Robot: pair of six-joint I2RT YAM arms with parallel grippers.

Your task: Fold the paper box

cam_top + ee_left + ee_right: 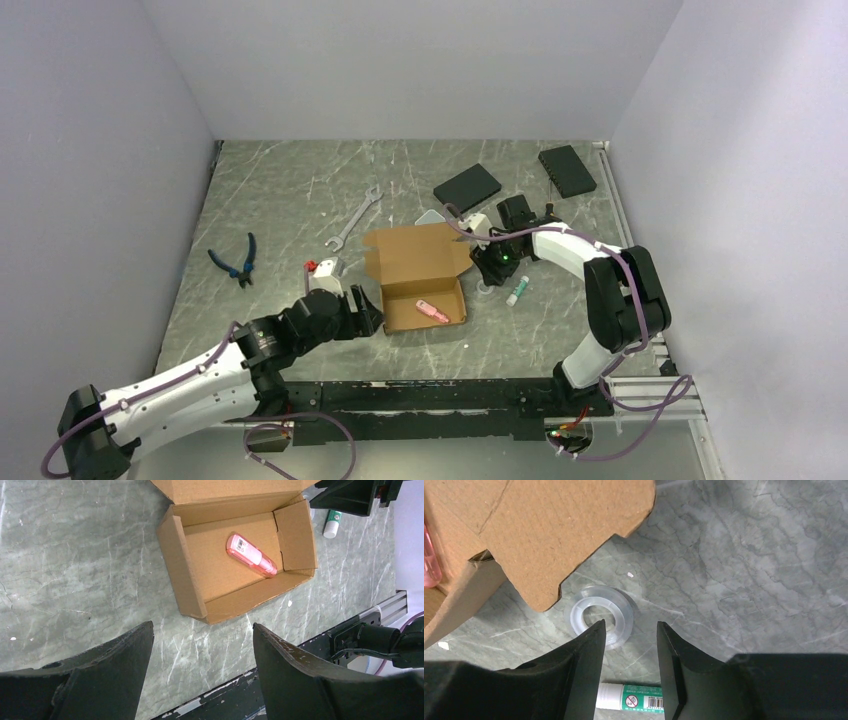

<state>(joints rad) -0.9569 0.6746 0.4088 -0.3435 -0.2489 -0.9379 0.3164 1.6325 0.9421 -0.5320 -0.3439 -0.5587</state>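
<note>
Left claw (202, 630) agape, paper box (215, 555) crosswise — lid (415, 250) open rearward

Open grey marble counter (75, 555) lies between my left jaws and the brown corrugated cardboard box (215, 565), whose near wall bars a low pass. Ahead of my right jaws, a clear plastic tape ring (620, 606) and the box's overhanging flap crowd the left (a green-labelled white tube (631, 698) lies underneath). Rightward is bare counter.

White-shelled left arm (180, 385) and right arm (565, 245), black joints
Purple cables (205, 368) trail behind the black left gripper (202, 630) and right gripper (630, 627); pale scuffs edge the left one's fingers (287, 655).
</note>
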